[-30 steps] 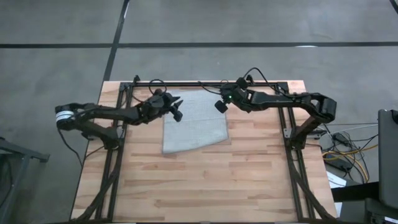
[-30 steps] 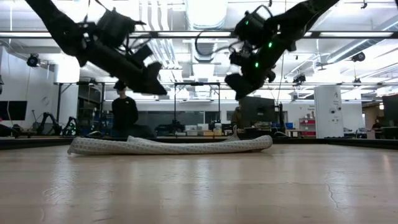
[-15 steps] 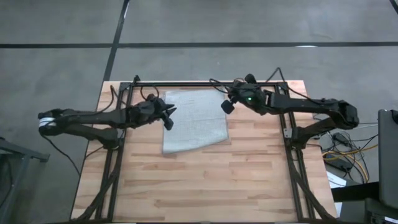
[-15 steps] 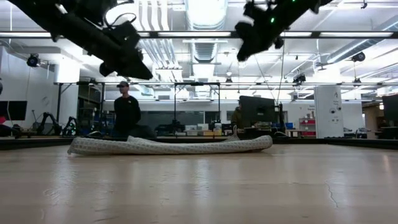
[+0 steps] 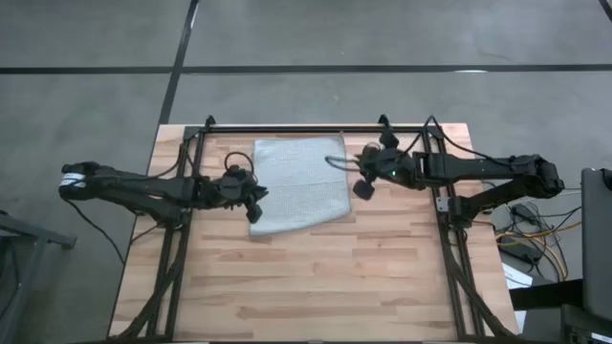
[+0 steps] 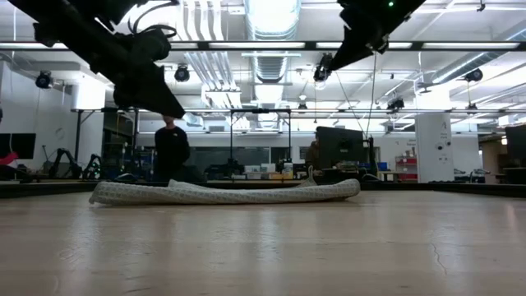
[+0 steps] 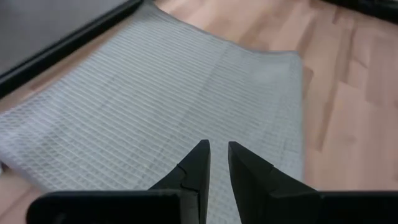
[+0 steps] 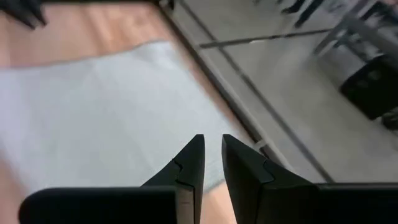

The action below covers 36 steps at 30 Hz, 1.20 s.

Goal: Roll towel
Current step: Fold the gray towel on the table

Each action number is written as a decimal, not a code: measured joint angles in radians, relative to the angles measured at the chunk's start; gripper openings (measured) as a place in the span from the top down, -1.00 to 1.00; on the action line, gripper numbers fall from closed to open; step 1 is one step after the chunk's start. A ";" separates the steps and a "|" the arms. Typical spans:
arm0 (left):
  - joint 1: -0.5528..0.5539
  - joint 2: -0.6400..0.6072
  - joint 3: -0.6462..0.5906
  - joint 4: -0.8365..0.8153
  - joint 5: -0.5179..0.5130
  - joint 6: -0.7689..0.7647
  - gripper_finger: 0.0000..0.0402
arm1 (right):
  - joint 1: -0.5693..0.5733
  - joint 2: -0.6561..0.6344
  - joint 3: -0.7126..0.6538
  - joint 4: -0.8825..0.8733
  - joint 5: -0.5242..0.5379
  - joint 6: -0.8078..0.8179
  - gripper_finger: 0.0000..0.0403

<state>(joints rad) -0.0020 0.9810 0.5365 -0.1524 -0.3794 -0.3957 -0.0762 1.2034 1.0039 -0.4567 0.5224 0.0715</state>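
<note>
Towel (image 5: 298, 183) lies flat, near edge slanting across the table (image 5: 316, 277).

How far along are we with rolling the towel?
Nothing is rolled yet: the towel lies spread flat on the table, with no turn in any edge. In hand: the left gripper hangs over the towel's left edge and the right gripper just off its right edge, both above the cloth, fingers nearly together and gripping nothing. Left: take hold of an edge and roll the whole towel up.
</note>
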 joint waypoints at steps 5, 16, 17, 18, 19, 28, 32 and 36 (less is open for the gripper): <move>-0.041 0.000 0.000 -0.014 0.000 -0.001 0.70 | 0.073 0.001 0.000 -0.101 -0.018 0.096 0.74; -0.059 0.000 0.000 -0.226 0.247 -0.349 0.70 | 0.143 0.002 -0.004 -0.125 -0.078 0.165 0.74; -0.062 0.000 -0.001 -0.265 0.273 -0.417 0.70 | 0.143 0.002 -0.004 -0.125 -0.078 0.165 0.74; -0.067 0.000 -0.001 -0.302 0.294 -0.477 0.70 | 0.143 0.002 -0.004 -0.126 -0.078 0.165 0.74; -0.074 0.000 -0.001 -0.334 0.311 -0.523 0.70 | 0.142 0.003 -0.004 -0.125 -0.078 0.164 0.74; -0.148 0.000 -0.002 -0.379 0.409 -0.754 0.70 | 0.142 0.003 -0.025 -0.122 -0.077 0.157 0.74; -0.170 0.001 -0.003 -0.377 0.410 -0.837 0.70 | 0.142 0.003 -0.052 -0.121 -0.077 0.157 0.74; -0.173 0.007 -0.012 -0.302 0.407 -0.893 0.70 | 0.143 0.003 -0.074 -0.109 -0.077 0.162 0.74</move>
<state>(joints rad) -0.1745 0.9876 0.5249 -0.4540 0.0278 -1.2887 0.0665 1.2064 0.9301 -0.5661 0.4454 0.2333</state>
